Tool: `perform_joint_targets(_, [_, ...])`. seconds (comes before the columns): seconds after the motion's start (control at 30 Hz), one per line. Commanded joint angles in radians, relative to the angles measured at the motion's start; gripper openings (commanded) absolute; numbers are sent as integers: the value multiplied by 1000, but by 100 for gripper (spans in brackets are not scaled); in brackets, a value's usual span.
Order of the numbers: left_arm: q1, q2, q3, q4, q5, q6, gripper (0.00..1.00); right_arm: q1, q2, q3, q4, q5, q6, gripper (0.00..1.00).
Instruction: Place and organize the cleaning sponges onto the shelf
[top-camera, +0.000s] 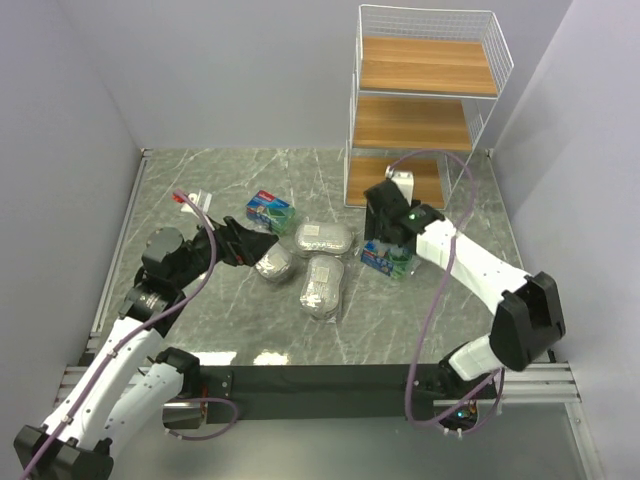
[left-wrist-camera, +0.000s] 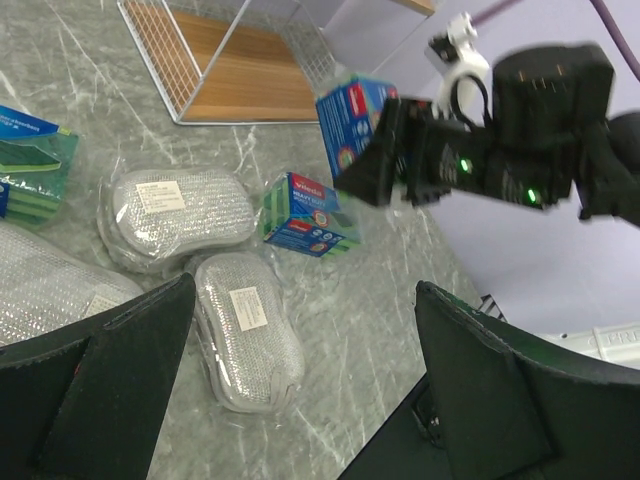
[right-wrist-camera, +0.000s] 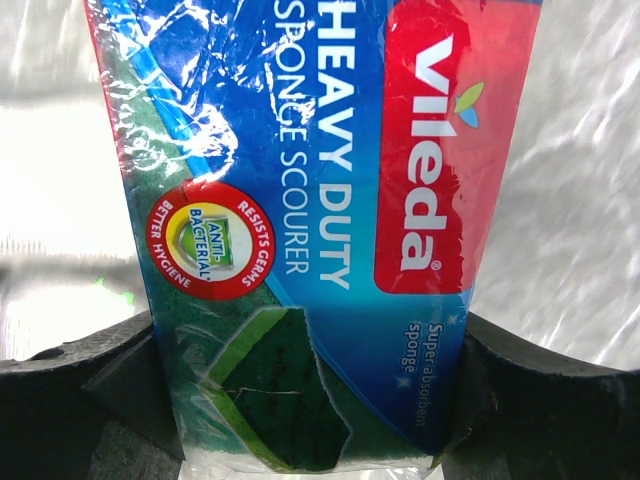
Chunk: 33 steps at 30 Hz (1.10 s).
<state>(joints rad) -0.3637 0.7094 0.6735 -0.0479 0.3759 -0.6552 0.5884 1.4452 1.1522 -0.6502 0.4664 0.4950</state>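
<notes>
My right gripper (top-camera: 381, 222) (right-wrist-camera: 310, 400) is shut on a green sponge pack (right-wrist-camera: 320, 200) (left-wrist-camera: 348, 122) with a blue-and-red label, held above the table in front of the shelf (top-camera: 425, 120). A second green pack (top-camera: 388, 262) (left-wrist-camera: 310, 215) lies on the table below it, and a third (top-camera: 270, 210) (left-wrist-camera: 30, 150) lies further left. Three silvery oval packs lie mid-table (top-camera: 324, 238), (top-camera: 274, 264), (top-camera: 320, 283). My left gripper (top-camera: 250, 245) (left-wrist-camera: 300, 400) is open and empty. It hovers by the oval packs (left-wrist-camera: 180, 205) (left-wrist-camera: 248, 330), one of which (left-wrist-camera: 40, 285) is partly hidden by a finger.
The shelf's three wooden tiers hold nothing; its lowest tier (left-wrist-camera: 240, 80) opens toward the table at floor level. Grey walls (top-camera: 70, 150) close in the marble table on the left, back and right. A purple cable (top-camera: 440, 280) loops beside the right arm.
</notes>
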Motion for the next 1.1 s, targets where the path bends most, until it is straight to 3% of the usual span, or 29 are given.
perform_joint_targets(0.0, [-3, -16, 3, 13, 1, 8, 98, -85, 55, 104, 77, -20, -119, 71])
perform_joint_targets(0.57, [-3, -42, -5, -4, 1, 6, 98, -329, 306, 204, 219, -60, -222, 73])
perform_joint_targets(0.8, [-3, -47, -9, -6, -2, 6, 99, -366, 418, 265, 303, -38, -251, 77])
perform_joint_targets(1.07, [-3, -42, -5, -17, -5, 12, 98, -383, 546, 343, 284, -23, -231, 80])
